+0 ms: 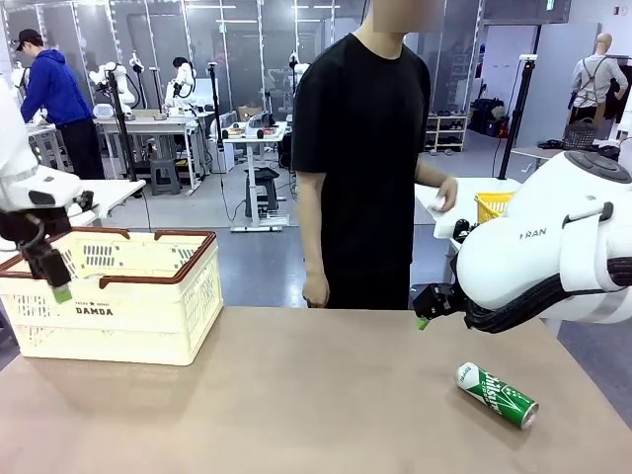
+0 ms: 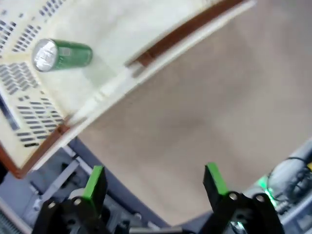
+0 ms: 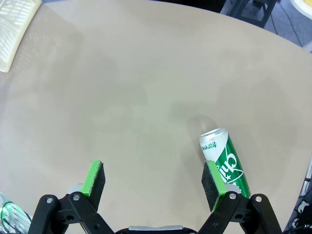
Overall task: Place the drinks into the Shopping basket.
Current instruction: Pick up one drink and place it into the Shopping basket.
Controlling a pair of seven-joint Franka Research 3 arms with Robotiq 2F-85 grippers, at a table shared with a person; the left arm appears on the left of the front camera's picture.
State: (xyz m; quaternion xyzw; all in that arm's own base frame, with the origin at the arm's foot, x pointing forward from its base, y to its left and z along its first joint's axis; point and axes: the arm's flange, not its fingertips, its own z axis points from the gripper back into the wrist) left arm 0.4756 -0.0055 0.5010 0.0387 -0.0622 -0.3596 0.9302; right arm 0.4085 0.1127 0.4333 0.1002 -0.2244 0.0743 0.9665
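Note:
A green drink can point(image 1: 496, 394) with white marks lies on its side on the table at the right; in the right wrist view the can point(image 3: 224, 157) sits just beyond my right finger pad. My right gripper point(image 3: 153, 178) hovers above the table, open and empty, its green tip point(image 1: 422, 322) peeking out from under the arm. The cream Shopping basket point(image 1: 128, 321) stands at the table's left. Inside the basket point(image 2: 122, 34) lies another green can point(image 2: 62, 54). My left gripper point(image 2: 153, 181) is open and empty, above the basket's near edge point(image 1: 61, 291).
A person in a black shirt point(image 1: 360, 148) stands at the far side of the table, one hand point(image 1: 316, 289) near its edge. A yellow mesh basket point(image 1: 491, 205) sits on a white table behind. The table's middle point(image 1: 296, 395) is bare.

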